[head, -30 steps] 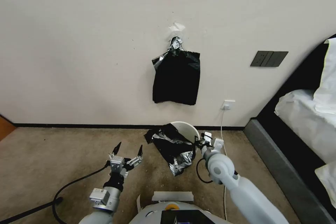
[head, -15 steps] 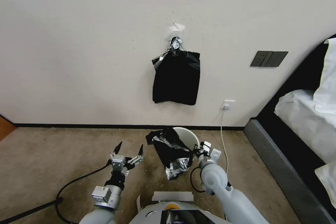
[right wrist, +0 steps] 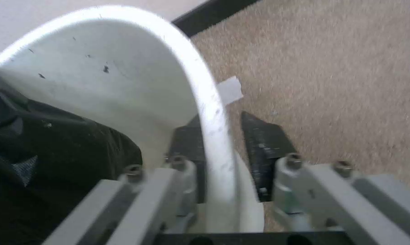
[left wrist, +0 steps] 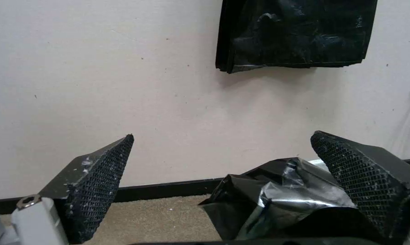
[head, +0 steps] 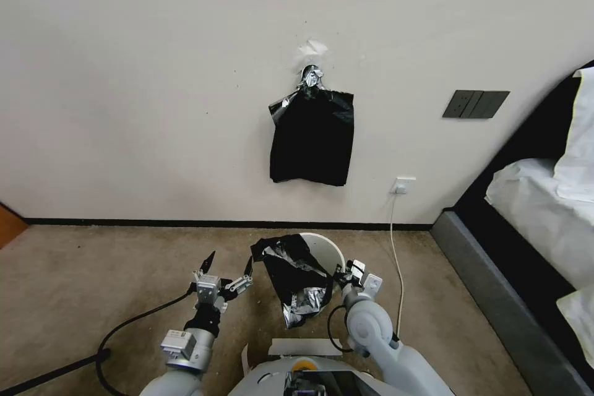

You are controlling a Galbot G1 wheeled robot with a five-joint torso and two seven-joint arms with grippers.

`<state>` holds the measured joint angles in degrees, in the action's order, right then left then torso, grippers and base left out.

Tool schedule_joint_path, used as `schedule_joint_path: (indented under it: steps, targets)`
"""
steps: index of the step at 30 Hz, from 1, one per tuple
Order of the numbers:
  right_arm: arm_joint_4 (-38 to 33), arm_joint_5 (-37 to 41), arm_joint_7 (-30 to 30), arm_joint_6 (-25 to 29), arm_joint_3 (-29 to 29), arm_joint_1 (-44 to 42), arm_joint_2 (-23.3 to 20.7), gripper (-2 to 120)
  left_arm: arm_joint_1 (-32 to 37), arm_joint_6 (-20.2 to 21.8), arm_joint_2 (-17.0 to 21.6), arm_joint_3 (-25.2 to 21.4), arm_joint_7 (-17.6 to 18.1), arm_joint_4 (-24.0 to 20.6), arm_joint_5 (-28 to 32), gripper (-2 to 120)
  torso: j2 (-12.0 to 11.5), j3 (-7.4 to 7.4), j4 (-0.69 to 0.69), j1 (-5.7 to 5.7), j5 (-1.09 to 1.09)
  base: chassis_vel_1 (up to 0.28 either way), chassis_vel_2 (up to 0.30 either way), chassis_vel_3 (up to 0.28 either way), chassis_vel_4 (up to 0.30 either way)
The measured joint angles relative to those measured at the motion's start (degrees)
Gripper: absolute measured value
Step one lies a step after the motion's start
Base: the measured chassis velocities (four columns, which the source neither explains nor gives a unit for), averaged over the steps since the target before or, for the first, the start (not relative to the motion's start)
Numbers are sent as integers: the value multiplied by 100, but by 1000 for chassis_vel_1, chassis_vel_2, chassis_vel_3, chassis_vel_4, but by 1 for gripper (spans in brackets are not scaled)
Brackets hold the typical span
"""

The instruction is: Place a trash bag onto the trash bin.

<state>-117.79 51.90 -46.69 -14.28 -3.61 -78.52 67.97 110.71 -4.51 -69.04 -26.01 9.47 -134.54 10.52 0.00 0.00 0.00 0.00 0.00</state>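
Note:
The cream-white trash bin (head: 331, 250) stands on the carpet just in front of me, close to the wall. A crinkly black trash bag (head: 294, 278) is draped over its near left side and hangs down outside. My right gripper (head: 348, 271) is opening around the bin's rim (right wrist: 123, 78), with one finger inside and one outside, seen up close in the right wrist view (right wrist: 218, 126). My left gripper (head: 226, 263) hovers open just left of the bag, apart from it. In the left wrist view the bag (left wrist: 278, 190) lies beyond the spread left gripper (left wrist: 223, 136).
A flat bundle of black bags (head: 312, 136) hangs from a hook on the wall above the bin. A white cord (head: 393, 229) runs from a wall socket down to the floor. A bed (head: 544, 198) stands at the right. A black cable (head: 136, 322) crosses the carpet at the left.
My right gripper has pulled the bin and the draped bag leftward and closer to me. The left gripper has barely moved.

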Motion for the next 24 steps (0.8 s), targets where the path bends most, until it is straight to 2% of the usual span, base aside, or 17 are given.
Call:
schedule_joint_path:
  steps: [3,6,7,10,11,12,14,15,17,18,19,21,23,24]
  targets:
    - [-68,-118,77,-4,-27,-20,-87,39,1,0,0,7,-1,-4,-2,100,0,0,0,0,0,0,0,0,0]
    - [-348,-475,287,-10,-143,-167,-305,55,3,-2,-2,9,0,-20,-5,100,0,0,0,0,1,0,0,0,0]
    - [-348,-475,287,-10,-143,-167,-305,55,3,-2,-2,9,0,-20,-5,100,0,0,0,0,1,0,0,0,0]
    - [-1078,-1414,1042,18,-350,-539,-679,71,45,-6,-17,25,0,-28,-15,100,0,0,-2,0,1,0,0,0,0]
    - [-1409,-1747,1565,-1,-439,-628,-905,76,64,-7,-18,51,0,-27,-23,100,0,0,0,0,1,0,0,0,0]
    - [-1409,-1747,1565,-1,-439,-628,-905,76,64,-7,-18,51,0,-27,-23,100,0,0,0,0,1,0,0,0,0]
    - [-1885,-2004,2706,-282,-677,-743,-1356,84,69,2,-19,75,2,-9,-34,100,0,0,0,0,0,0,0,0,0]
    - [-1885,-2004,2706,-282,-677,-743,-1356,84,69,2,-19,75,2,-9,-34,100,0,0,0,0,0,0,0,0,0]
    - [-2303,-1983,3662,-829,-856,-741,-1862,94,66,23,-20,84,4,3,-43,100,0,0,-1,0,0,0,0,0,0]
    - [-2429,-1891,3920,-1131,-902,-670,-2106,97,70,31,-23,84,7,4,-47,100,0,0,0,0,-1,0,0,0,0]
    - [-2429,-1891,3920,-1131,-902,-670,-2106,97,70,31,-23,84,7,4,-47,100,0,0,0,0,-1,0,0,0,0]
    - [-2578,-1484,4213,-1784,-875,-305,-2580,100,113,56,-31,75,1,-4,-77,100,0,0,2,0,-1,0,0,0,0]
    - [-2603,-1121,4287,-2323,-694,117,-2838,100,179,67,-48,28,-19,-12,-170,100,0,0,1,0,1,0,0,0,0]
    - [-2603,-1121,4287,-2323,-694,117,-2838,100,179,67,-48,28,-19,-12,-170,100,0,0,1,0,1,0,0,0,0]
